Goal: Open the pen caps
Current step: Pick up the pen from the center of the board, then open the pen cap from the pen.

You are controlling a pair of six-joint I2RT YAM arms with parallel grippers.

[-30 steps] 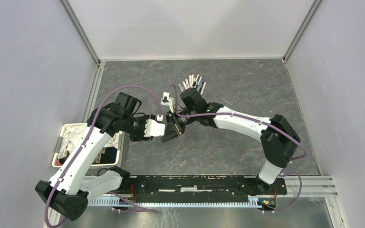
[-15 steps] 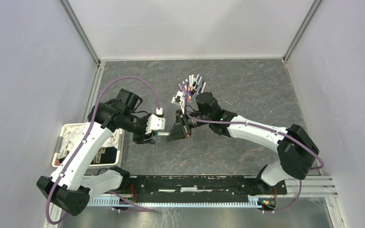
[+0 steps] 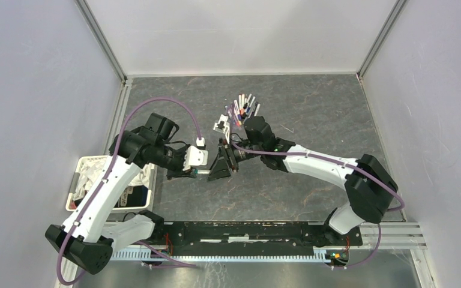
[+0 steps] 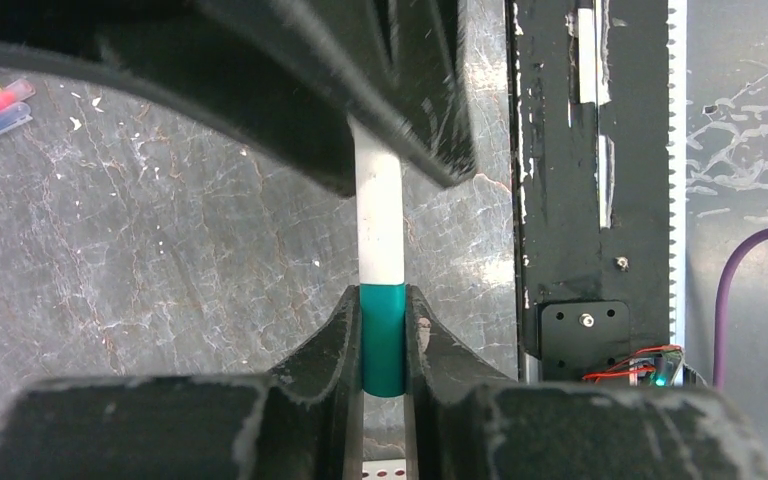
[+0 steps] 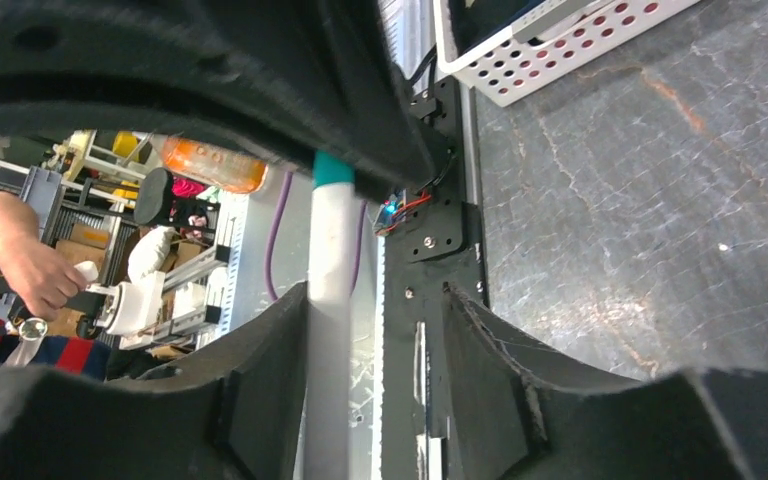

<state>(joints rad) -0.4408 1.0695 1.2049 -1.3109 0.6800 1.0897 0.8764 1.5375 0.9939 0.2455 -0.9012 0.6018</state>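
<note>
**Teal cap pinched, barrel sitting loose**

Well on the near side of the pen pile (image 3: 244, 107), the left gripper (image 4: 383, 300) pinches a teal cap (image 4: 383, 345). The white barrel (image 4: 380, 220) runs rightward into the right gripper (image 5: 375, 295), whose jaws are spread, with the barrel against one finger.

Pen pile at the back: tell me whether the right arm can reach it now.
Probably yes: the pile lies just past its wrist. First the right end effector, open, must clear the pen that the left end effector grips by the green cap.

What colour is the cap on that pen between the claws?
The cap is teal green; left wrist view shows it best.
</note>
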